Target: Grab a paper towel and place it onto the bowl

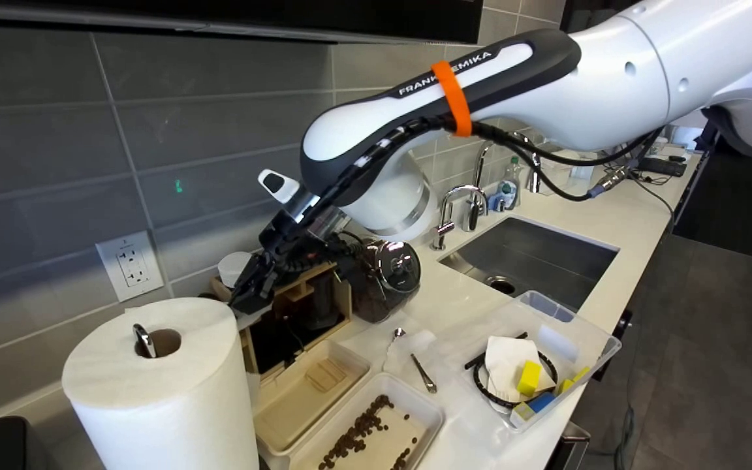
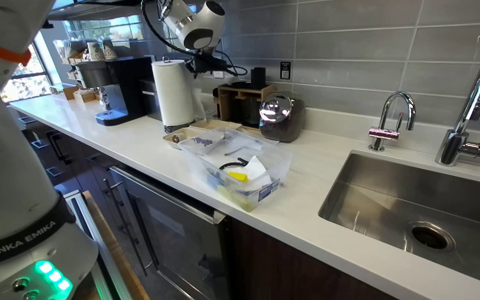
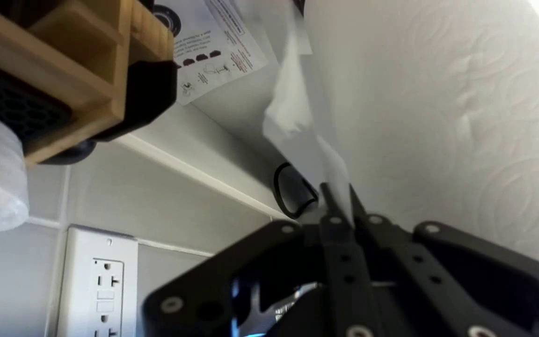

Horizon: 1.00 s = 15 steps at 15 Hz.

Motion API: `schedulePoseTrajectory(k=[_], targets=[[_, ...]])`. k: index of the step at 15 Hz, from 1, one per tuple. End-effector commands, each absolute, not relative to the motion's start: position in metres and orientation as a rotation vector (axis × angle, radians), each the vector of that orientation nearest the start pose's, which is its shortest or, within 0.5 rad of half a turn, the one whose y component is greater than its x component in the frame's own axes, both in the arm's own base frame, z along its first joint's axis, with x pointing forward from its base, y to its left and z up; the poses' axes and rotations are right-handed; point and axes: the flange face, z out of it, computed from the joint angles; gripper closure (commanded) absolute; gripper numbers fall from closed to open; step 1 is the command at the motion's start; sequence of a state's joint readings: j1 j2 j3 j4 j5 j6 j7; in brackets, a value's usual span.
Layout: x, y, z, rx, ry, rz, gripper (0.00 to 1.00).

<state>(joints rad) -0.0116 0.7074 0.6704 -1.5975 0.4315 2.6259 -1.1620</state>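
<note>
Grey tile wall (image 1: 239,137) lines the back edge of the bench (image 2: 306,177). Near, in an exterior view: thick white roll (image 1: 173,418), toward that edge. Just beside its top, tool (image 3: 338,193) clenched on the paper towel (image 3: 294,122); sheet runs alongside the roll, whether joined cannot tell. Next, shallow trays (image 1: 284,410). Farther, clear bin (image 2: 268,189) by front edge, bare bench between it and sink (image 1: 539,251).
</note>
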Motion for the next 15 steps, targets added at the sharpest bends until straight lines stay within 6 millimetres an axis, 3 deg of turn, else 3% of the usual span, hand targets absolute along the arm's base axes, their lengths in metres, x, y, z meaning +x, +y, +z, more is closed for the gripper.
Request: schedulePoseTrajectory(k=[1,15], targets=[[0.628,0.349,0.309,-2.021,-1.422,-0.69,1.0],[0.596,0.293,0.267,-2.141,-1.233,-0.599,1.0]])
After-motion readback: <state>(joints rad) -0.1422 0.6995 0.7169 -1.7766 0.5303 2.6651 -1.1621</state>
